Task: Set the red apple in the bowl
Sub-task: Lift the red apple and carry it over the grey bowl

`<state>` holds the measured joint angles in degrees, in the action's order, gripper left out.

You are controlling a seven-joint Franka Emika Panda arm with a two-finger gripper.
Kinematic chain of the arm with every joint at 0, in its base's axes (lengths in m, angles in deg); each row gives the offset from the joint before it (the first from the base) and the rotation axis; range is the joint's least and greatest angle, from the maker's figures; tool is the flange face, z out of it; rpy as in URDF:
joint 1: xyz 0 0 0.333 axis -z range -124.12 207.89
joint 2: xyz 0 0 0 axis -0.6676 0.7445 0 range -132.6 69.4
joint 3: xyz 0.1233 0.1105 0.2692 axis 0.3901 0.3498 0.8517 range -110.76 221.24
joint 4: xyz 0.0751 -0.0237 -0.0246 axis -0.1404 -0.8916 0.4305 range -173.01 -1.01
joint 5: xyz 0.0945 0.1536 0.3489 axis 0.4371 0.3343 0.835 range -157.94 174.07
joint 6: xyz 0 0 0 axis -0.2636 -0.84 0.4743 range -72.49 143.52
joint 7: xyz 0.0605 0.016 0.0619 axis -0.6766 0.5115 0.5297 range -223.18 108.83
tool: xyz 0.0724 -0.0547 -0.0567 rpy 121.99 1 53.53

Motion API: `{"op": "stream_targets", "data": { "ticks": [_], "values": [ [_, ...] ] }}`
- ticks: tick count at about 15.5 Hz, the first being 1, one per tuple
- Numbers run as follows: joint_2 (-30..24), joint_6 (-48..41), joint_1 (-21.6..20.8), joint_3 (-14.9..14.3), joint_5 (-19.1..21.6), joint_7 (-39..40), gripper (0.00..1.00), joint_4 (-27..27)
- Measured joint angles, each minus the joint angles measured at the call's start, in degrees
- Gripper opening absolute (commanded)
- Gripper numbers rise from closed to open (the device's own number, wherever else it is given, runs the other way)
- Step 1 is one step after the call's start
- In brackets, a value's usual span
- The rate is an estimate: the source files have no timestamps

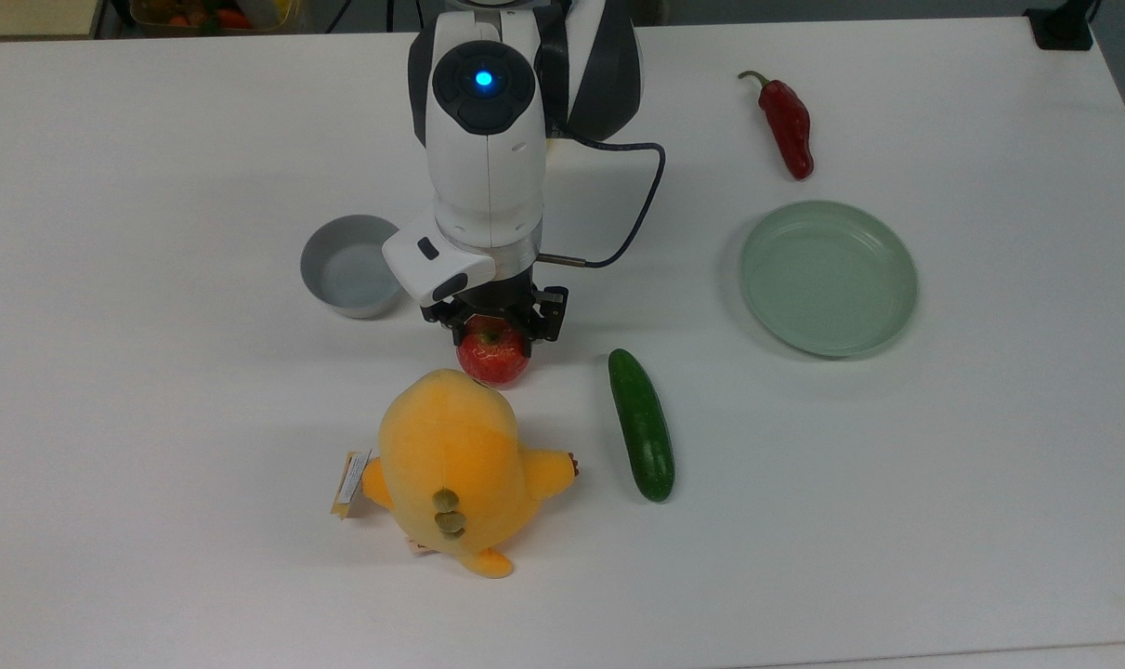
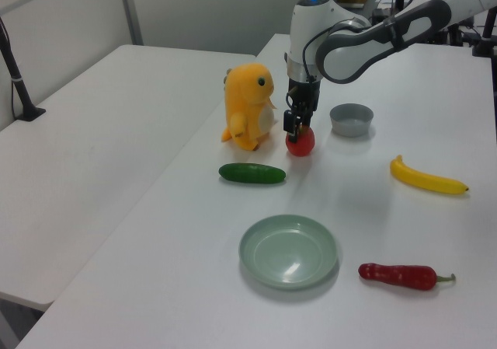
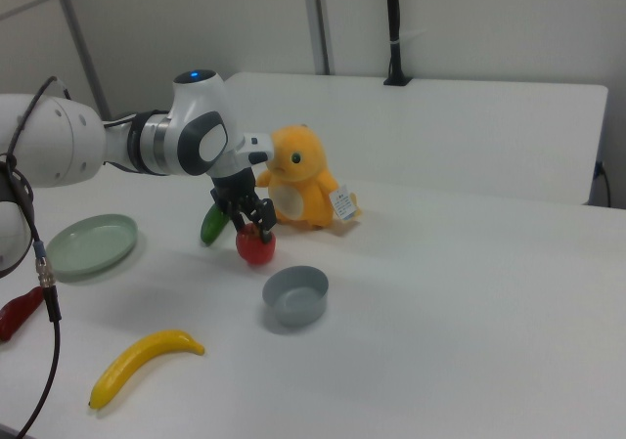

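Your gripper [image 1: 494, 327] sits down over the red apple [image 1: 494, 353], fingers straddling it; they have closed on it. The apple rests on the table [image 1: 153, 465] beside the plush toy [image 1: 455, 465]. The grey bowl [image 1: 350, 265] lies just toward the top view's left.

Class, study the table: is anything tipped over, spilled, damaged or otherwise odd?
Nothing stands out. The bowl sits upright and empty, the plate lies flat, and the apple rests on the table under the end effector. The plush toy stands upright.
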<state>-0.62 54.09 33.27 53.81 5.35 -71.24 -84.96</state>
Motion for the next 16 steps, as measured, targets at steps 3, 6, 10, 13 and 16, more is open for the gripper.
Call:
{"op": "stream_targets", "data": {
  "ticks": [3, 6, 10, 13, 16],
  "values": [
    [-0.1, 0.0, 0.1, -0.1, 0.0, 0.0, 0.18, 0.4],
    [-1.1, 0.0, 0.7, -0.6, 0.0, -0.1, 0.18, 1.5],
    [-4.2, -2.2, 3.3, -0.8, 0.0, -0.1, 0.18, 1.8],
    [-6.6, -6.3, 6.1, -0.8, 0.0, 1.3, 0.18, 1.8],
    [-7.7, -10.5, 8.5, -0.8, 0.0, 3.7, 0.18, 1.7]
  ]
}}
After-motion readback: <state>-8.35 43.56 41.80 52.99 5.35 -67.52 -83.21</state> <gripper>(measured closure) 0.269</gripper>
